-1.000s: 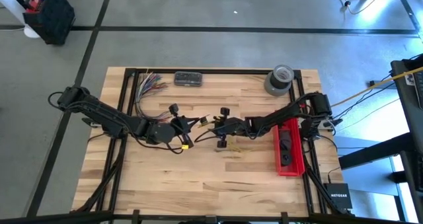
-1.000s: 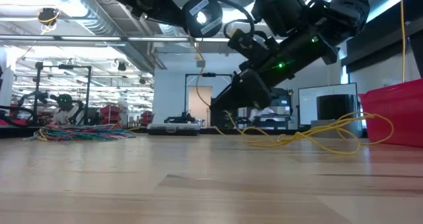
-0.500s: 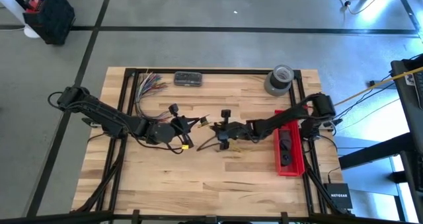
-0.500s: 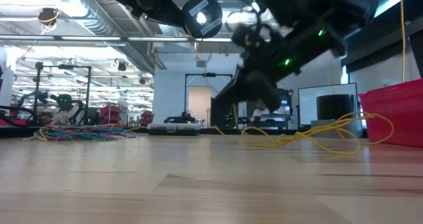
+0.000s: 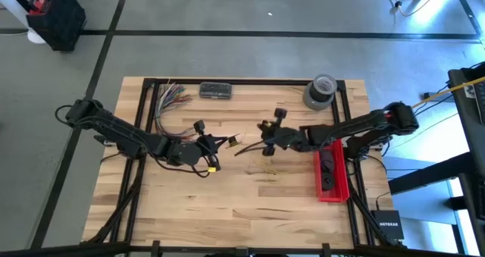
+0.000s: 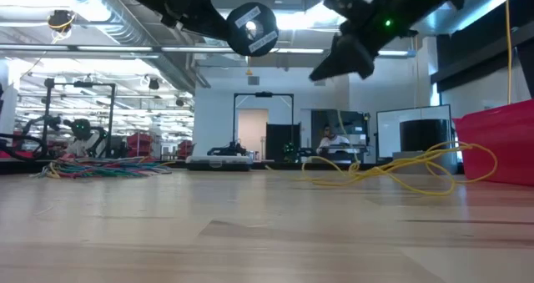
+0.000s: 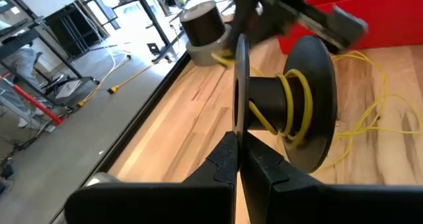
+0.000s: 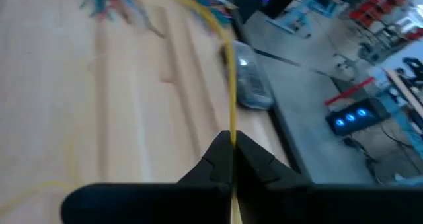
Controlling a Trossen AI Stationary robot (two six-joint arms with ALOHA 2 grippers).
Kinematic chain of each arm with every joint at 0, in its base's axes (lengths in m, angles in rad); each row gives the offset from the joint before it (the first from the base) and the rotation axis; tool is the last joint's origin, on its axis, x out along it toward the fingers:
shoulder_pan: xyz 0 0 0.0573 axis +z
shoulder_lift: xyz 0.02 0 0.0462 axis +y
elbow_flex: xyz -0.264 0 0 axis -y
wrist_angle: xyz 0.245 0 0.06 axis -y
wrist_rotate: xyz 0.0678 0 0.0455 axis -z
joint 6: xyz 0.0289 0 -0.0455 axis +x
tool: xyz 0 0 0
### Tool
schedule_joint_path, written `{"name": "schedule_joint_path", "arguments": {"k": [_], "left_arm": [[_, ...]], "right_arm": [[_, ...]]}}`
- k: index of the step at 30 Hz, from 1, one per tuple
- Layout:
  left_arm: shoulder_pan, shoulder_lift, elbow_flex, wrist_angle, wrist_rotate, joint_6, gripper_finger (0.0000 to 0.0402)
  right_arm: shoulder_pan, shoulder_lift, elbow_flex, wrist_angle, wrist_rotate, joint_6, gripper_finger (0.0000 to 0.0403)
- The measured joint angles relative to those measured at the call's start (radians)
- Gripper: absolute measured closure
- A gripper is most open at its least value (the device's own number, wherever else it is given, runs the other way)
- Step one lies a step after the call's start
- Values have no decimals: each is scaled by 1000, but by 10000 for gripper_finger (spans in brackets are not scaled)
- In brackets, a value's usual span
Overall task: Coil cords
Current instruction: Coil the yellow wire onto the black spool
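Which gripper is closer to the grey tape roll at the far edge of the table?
The right gripper, shut on the yellow cord, is near the tape roll. The left gripper, holding the black spool, is farther away, toward the table's middle.

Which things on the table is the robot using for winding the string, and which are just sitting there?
Using:
yellow cord
black spool, pinched by its rim in the left gripper
right gripper, shut on the cord

Just sitting:
tape roll
red bin
coloured wire bundle
grey case
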Motion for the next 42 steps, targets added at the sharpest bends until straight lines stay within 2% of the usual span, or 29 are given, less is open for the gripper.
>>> {"name": "schedule_joint_path", "arguments": {"k": [7, 13, 16, 23, 29, 33, 39, 42], "left_arm": [[15, 1, 0, -23, 9, -20, 402], [77, 36, 0, -13, -2, -95, 402], [103, 65, 0, 28, -14, -107, 402], [141, 139, 0, 199, -70, -101, 402], [152, 156, 0, 284, -77, -102, 402], [152, 157, 0, 379, -73, -48, 402], [149, 157, 0, 447, 14, -16, 402], [151, 156, 0, 376, 13, -20, 402]], "right_arm": [[-9, -116, 0, -38, -7, 53, 397], [-9, -158, 0, 34, -199, 221, 397], [-9, -129, 0, 125, -306, 280, 398], [-9, 12, 0, 347, -408, 340, 398], [-9, 141, 0, 499, -437, 363, 399], [-9, 200, 0, 529, -444, 366, 397], [-10, 218, 0, 539, -443, 363, 398], [-10, 185, 0, 531, -442, 358, 397]]}}
